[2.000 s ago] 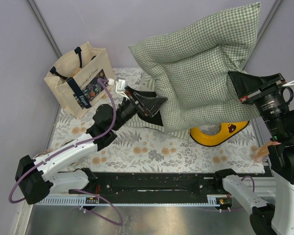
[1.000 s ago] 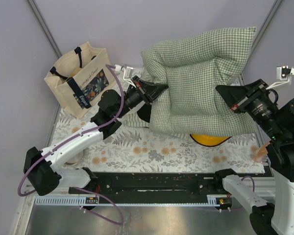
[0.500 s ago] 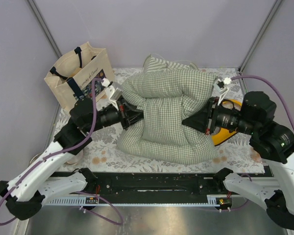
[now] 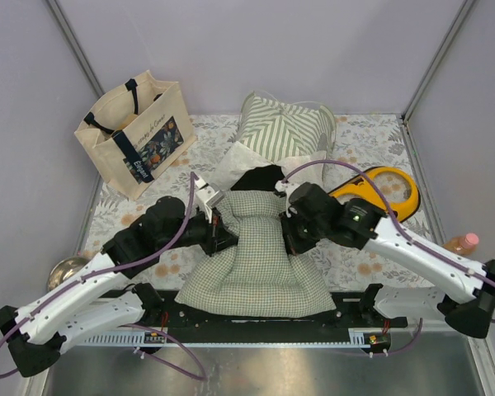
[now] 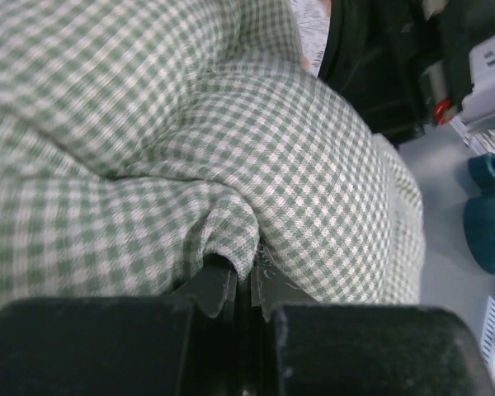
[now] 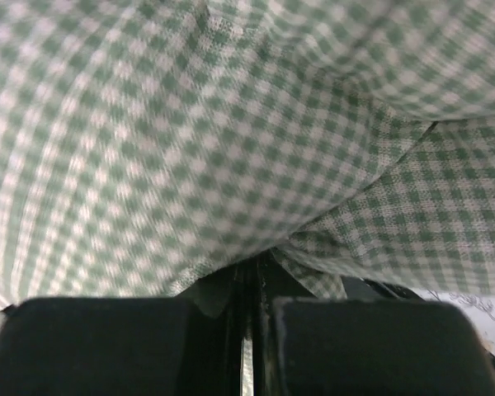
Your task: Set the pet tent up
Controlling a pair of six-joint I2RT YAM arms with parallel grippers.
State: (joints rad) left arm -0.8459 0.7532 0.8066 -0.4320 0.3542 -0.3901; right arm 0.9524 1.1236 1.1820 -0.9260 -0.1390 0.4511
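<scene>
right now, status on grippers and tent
Left gripper, right gripper both shut on cushion. Tent slumped at back, not set up. Cushion is held up over near edge, in front of it.

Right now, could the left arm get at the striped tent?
Probably not yet. The left gripper is shut on the cushion, as is the right gripper. The tent lies in the open just beyond, so once it lets go, likely yes.

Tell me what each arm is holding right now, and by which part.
Both hold the green checked cushion: the left fingers pinch a fabric fold on its left side, the right fingers a fold on its right side.
</scene>
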